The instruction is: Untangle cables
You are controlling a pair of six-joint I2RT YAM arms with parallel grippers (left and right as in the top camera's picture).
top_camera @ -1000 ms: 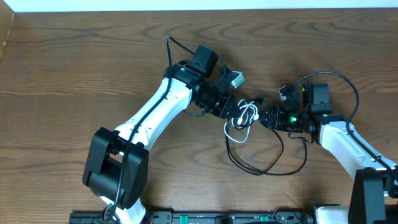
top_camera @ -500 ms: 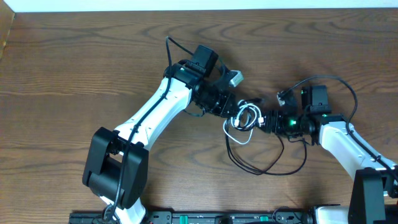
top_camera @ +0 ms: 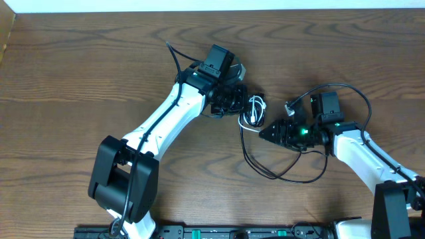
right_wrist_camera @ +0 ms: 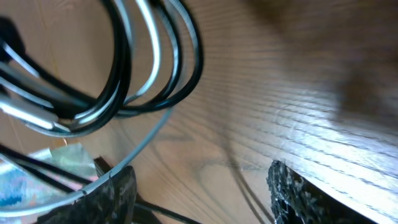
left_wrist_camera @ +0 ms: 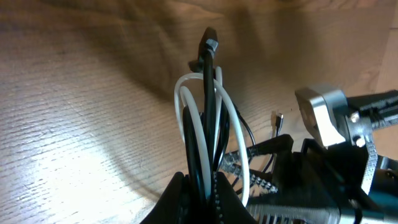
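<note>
cables [left_wrist_camera: 209, 106] bunched and pinched in left tool [left_wrist_camera: 200, 190], right tool [right_wrist_camera: 199, 180] spread open just beside

The 2 arms are showing white shells along their links and black housings at the joints, the left arm [top_camera: 163, 119] growing from a boxy black base joint [top_camera: 123, 176] and carrying a black camera block [top_camera: 218, 61] at its wrist. The right arm [top_camera: 362, 149] is glowing green at small lights near its wrist, with a thin black wire [top_camera: 364, 98] running around it. The right gripper [right_wrist_camera: 205, 186] is showing 2 black, rough-grained fingers [right_wrist_camera: 295, 193].
</note>
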